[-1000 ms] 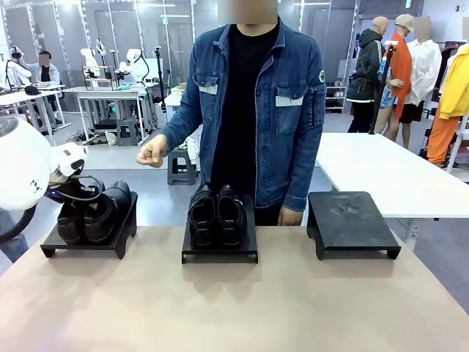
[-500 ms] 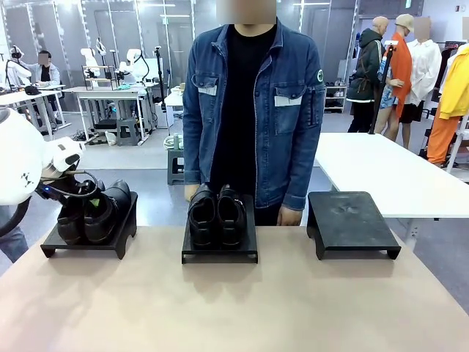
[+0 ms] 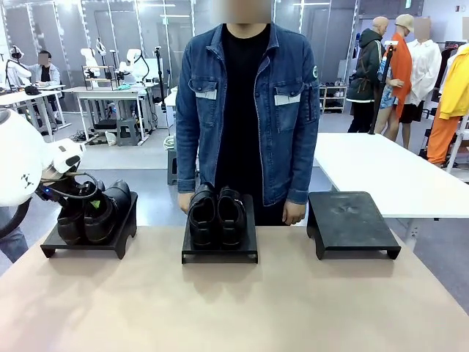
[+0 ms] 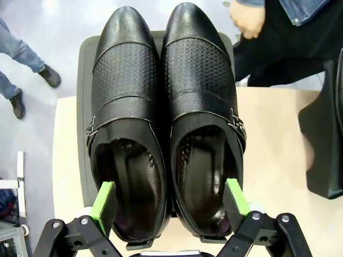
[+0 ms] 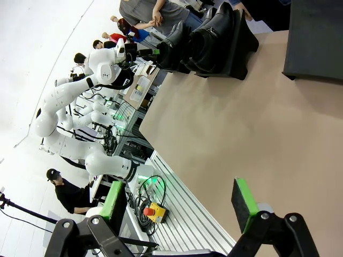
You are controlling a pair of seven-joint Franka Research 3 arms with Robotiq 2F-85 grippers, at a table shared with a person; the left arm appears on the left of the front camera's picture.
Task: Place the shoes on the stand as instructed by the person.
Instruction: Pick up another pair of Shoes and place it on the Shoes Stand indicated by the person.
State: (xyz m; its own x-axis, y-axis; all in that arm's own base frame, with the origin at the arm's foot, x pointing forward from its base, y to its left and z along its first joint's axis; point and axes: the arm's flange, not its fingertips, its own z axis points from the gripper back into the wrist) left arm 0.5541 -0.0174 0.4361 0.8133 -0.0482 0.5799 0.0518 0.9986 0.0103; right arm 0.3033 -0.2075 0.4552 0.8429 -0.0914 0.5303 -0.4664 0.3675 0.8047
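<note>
A: Starting at the left of the bench (image 3: 220, 308): a black stand (image 3: 89, 240) carrying one pair of black shoes (image 3: 95, 211), side by side, toes pointing toward the far edge.

B: Confirmed from the left wrist: perforated toes, buckled straps, heels nearest the camera. Left gripper (image 4: 170, 201) right at those heels, green pads (image 4: 104, 203) spread wide, one over each shoe's opening. Clamped on nothing.

A: Touching the leather?

B: Hard to tell; pad tips just at the heel rims, perhaps slightly inside the openings.

A: Moving on to the middle: second stand (image 3: 220, 248), second pair of shoes (image 3: 217, 213) on it, also side by side, toes toward the far edge.

B: Directly behind that stand, the person (image 3: 249, 110) in a blue denim jacket over a black shirt, arms hanging down, one hand (image 3: 185, 200) just beside the middle pair, the other hand (image 3: 294, 213) low at the far edge of the bench.

A: Further right: third stand (image 3: 352, 220), flat black top.

B: And the right gripper (image 5: 179, 206): seen from its own wrist camera, well above the beige bench surface, fingers wide apart, holding nothing. Both loaded stands visible in the distance there, near the top of the picture.
</note>
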